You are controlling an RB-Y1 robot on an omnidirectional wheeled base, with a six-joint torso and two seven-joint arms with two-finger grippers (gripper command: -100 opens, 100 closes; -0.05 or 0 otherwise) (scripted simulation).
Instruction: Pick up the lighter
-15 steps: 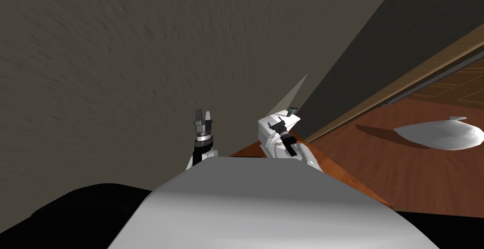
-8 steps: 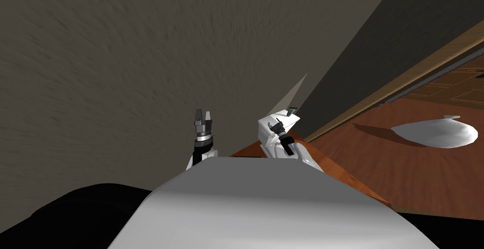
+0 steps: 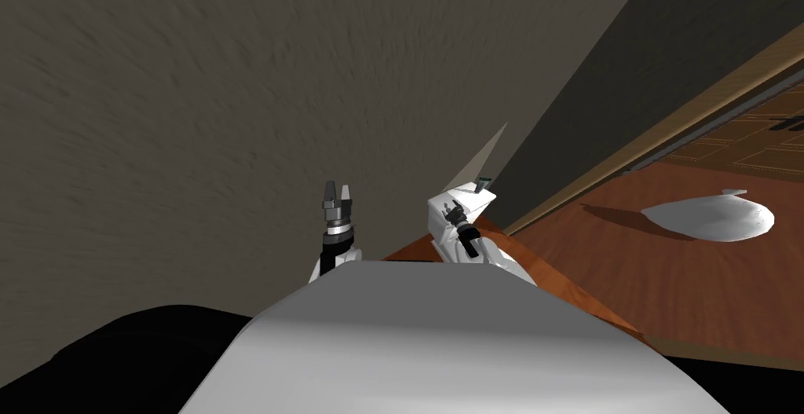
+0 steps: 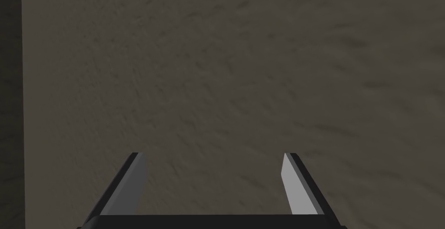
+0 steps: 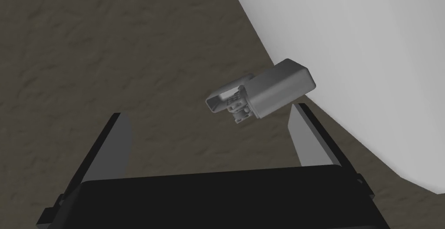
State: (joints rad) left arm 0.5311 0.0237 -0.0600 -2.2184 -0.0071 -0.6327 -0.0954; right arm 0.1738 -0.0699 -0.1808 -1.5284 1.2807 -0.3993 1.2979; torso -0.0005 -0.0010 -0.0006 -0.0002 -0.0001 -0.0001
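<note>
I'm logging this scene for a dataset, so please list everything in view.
lighter: one, grey, lid open, just ahead of the right gripper's fingertips
white block: one, white, behind the right gripper; cannot tell what it is
dish-like shape: one, white, on the wooden surface
wooden surface: one, reddish-brown, to my right
textured surface: one, grey-brown, ahead and left
left gripper: one, fingers open, empty
right gripper: one, fingers open, at the lighter
</note>
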